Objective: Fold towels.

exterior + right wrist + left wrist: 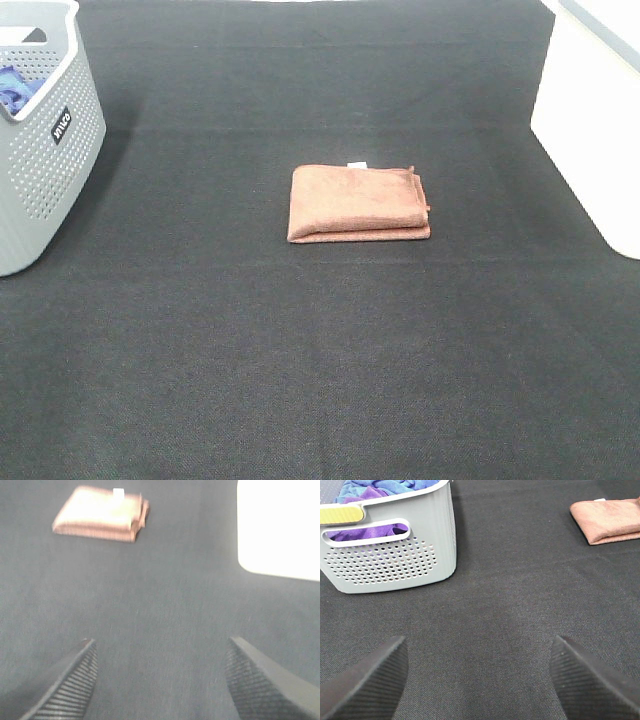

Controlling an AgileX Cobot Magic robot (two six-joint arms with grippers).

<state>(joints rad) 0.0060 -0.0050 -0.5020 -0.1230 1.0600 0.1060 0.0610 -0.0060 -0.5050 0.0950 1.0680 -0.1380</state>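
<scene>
The folded towel [358, 204] looks soft, light and floppy, so pinch it by a corner, and both the left gripper [479, 680] and right gripper [159, 680] hang wide open, holding nothing.

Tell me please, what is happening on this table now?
Nothing is being handled at this moment. The reddish-brown towel lies folded in the middle of the black table. Both the left claw and the right claw are open and empty, away from it. A grey basket holding other cloths stands at the left.
</scene>
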